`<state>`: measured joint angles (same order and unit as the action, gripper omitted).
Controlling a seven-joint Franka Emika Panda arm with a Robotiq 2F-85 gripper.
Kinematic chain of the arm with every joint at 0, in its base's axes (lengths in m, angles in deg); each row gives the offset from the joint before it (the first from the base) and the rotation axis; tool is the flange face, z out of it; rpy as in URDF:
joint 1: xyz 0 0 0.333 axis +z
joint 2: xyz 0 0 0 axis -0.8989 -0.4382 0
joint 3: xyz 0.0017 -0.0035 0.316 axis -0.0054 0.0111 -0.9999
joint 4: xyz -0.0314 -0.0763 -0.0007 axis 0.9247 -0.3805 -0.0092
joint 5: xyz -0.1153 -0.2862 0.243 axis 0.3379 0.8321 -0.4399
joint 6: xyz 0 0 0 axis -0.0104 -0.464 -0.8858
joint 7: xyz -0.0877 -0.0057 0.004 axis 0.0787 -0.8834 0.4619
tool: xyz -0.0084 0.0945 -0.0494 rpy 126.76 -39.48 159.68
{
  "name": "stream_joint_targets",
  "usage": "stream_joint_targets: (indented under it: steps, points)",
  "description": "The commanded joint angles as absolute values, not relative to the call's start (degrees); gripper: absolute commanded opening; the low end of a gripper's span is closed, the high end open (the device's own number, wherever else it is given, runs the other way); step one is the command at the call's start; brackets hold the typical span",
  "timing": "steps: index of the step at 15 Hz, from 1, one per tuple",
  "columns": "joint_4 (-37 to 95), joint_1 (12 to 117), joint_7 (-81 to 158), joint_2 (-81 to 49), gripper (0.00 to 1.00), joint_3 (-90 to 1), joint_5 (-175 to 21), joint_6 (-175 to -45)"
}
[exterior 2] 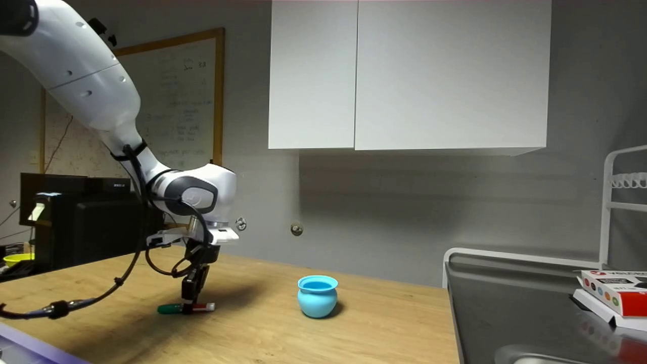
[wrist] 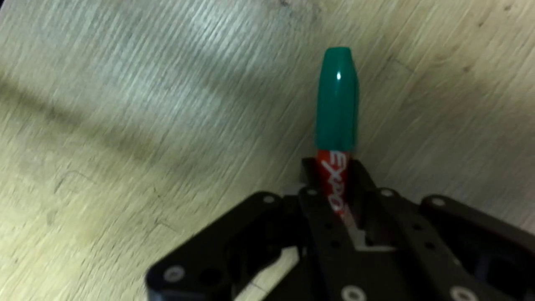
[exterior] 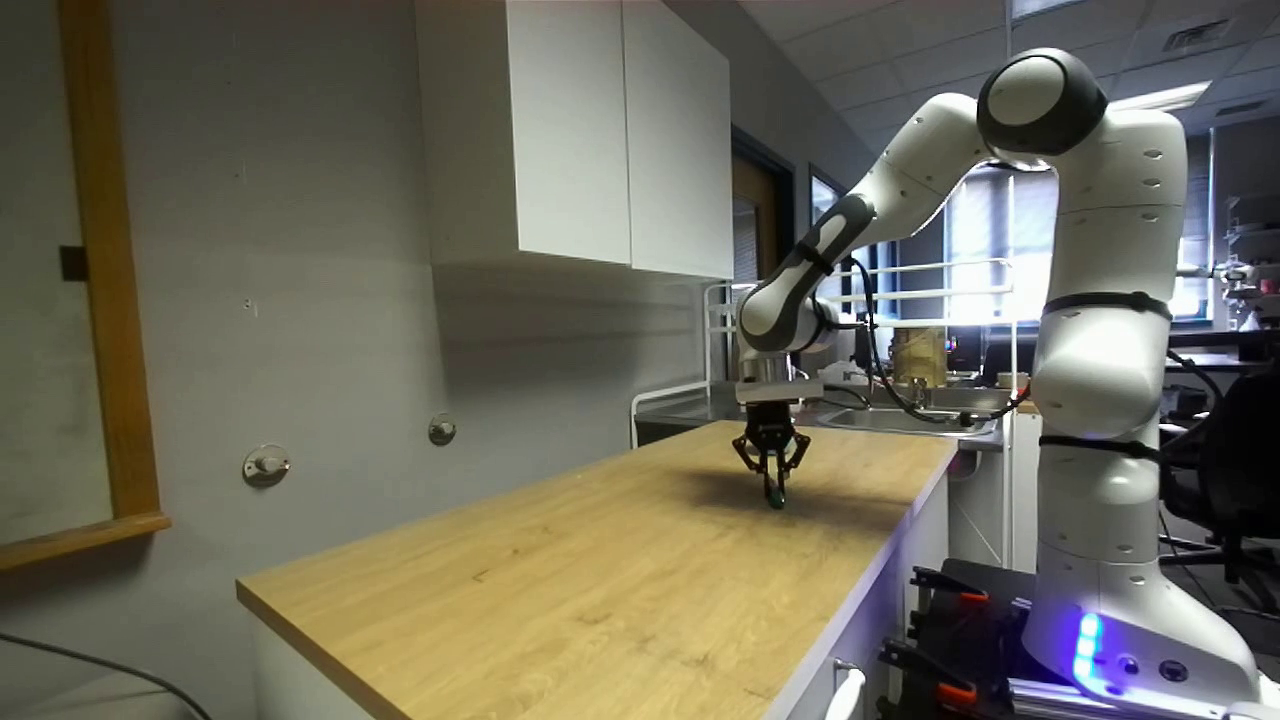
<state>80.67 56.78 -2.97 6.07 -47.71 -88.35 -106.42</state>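
Jaws pinch the green-capped marker [wrist: 336, 136] between them.

Low on the left of an exterior view, a slim Expo marker [exterior 2: 170, 308], red-and-white barrel [wrist: 333, 177] with a green cap [wrist: 337, 100], is held around its middle and roughly level, its capped end towards the left edge.

The marker [wrist: 335, 146] bears a white "EXPO" on red, while the box [exterior 2: 613, 292] and the whiteboard [exterior 2: 178, 114] carry writing too small or faint to read with certainty.
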Motion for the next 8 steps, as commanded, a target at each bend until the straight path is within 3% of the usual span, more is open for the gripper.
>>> stream_joint_targets:
  steps: [1, 8]
  points:
    - [80.6, 57.6, -4.2, 6.2, 0.06, -47.1, -87.6, -106.6]
    - [81.4, 56.5, -9.1, 11.7, 0.07, -47.3, -82.4, -106.4]
